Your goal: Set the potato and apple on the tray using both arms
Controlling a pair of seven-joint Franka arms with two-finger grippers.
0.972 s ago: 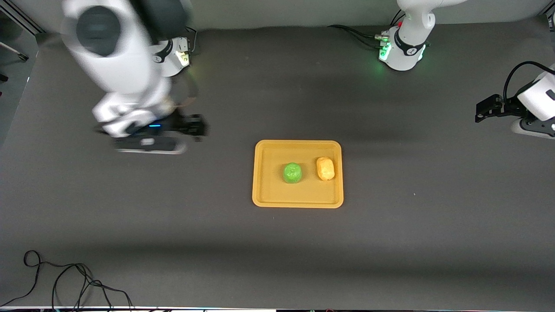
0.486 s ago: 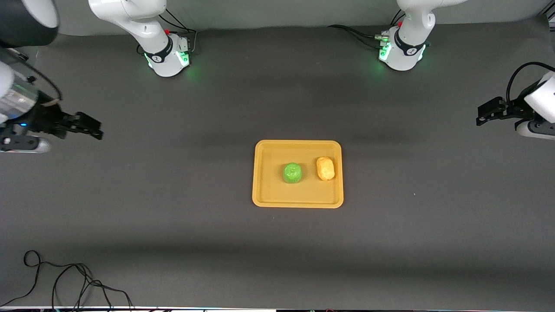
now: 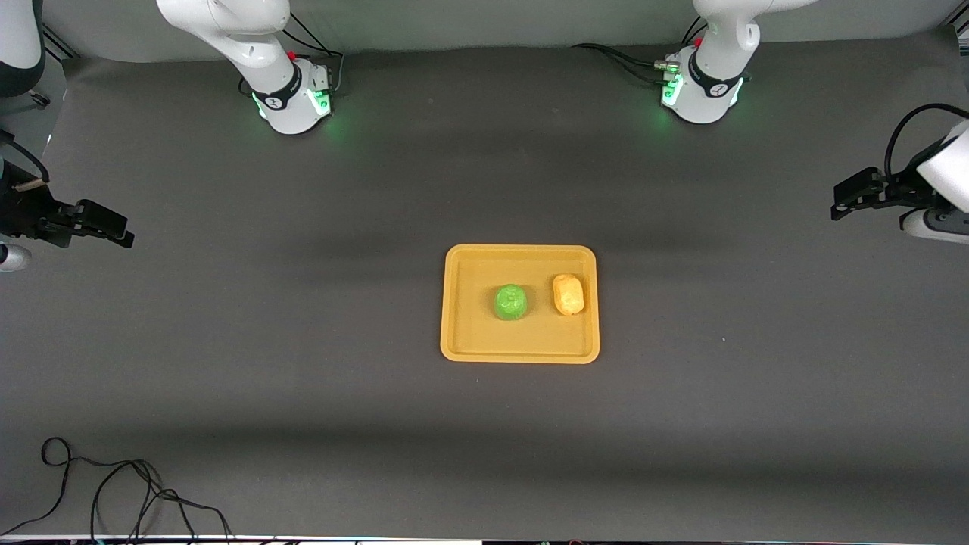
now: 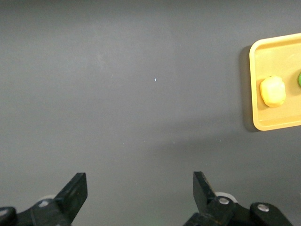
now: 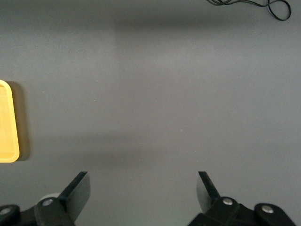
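A: Resting on the tray (image 3: 462,303) at mid-table are the apple (image 3: 511,302) and, just beside it toward the left arm's end, the potato (image 3: 568,294); the two are apart and both lie well apart from either end effector.

B: Where are the end effectors?

A: The left end effector (image 3: 842,198) hangs over the table's (image 3: 303,363) edge at the left arm's end, its fingers (image 4: 75,190) spread wide and empty in the left wrist view. The right end effector (image 3: 113,229) hangs over the right arm's end, likewise released, fingers (image 5: 77,188) parted with nothing between them.

B: What is cut off?

A: Both arms leave the front view at its sides, so only wrists and bases show. The right wrist view catches only a corner of the tray (image 5: 7,127); the left wrist view clips the apple (image 4: 299,78) at its border. A black cable (image 3: 113,484) lies at the table's near corner.
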